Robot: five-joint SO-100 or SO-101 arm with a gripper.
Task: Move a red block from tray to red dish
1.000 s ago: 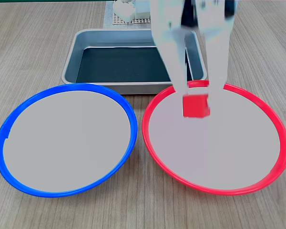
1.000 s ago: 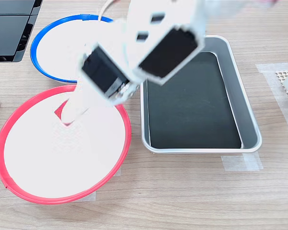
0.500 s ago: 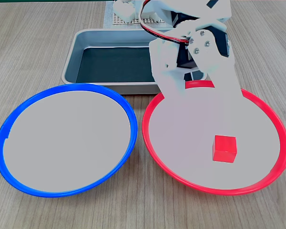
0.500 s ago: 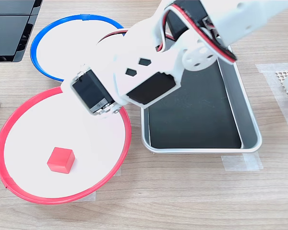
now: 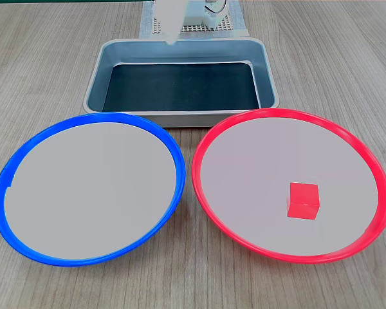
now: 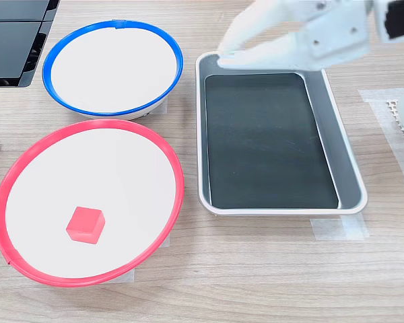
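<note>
Your red block [image 5: 303, 200] lies flat in the red dish [image 5: 206, 149], on the pale centre toward the dish's near rim in the first exterior view, with nothing touching it. In the second exterior view your gripper [image 6: 223, 58] hangs well apart from it, over the tray [image 6: 349, 167] at the tray's end nearest the blue dish [image 6: 51, 55]. Its two white fingers [image 6: 256, 25] stand closed, holding nothing. The tray's dark bottom is bare.
</note>
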